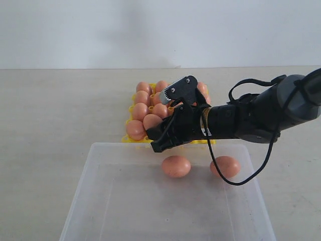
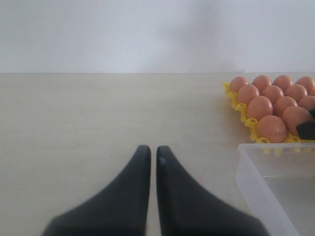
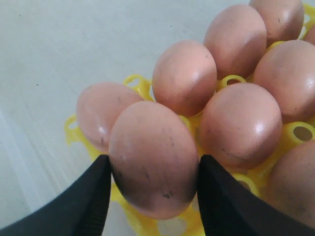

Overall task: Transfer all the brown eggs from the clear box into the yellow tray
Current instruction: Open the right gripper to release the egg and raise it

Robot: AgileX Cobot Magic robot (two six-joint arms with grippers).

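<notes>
My right gripper (image 3: 153, 158) is shut on a brown egg (image 3: 152, 140), both fingers pressed to its sides. In the exterior view that held egg (image 1: 152, 121) sits low over the near left part of the yellow tray (image 1: 129, 139), with the right gripper (image 1: 156, 137) reaching in from the right. Several brown eggs (image 1: 140, 110) fill tray cups. Two more eggs (image 1: 176, 166) (image 1: 225, 166) lie at the far end of the clear box (image 1: 95, 165). My left gripper (image 2: 150, 148) is shut and empty, above bare table left of the clear box (image 2: 251, 172) and the tray (image 2: 241, 107).
The beige table (image 1: 55, 110) stretches to the left of the tray and box. The right arm's black body and a looping cable (image 1: 241, 181) hang over the box's far right corner. A pale wall stands behind the table.
</notes>
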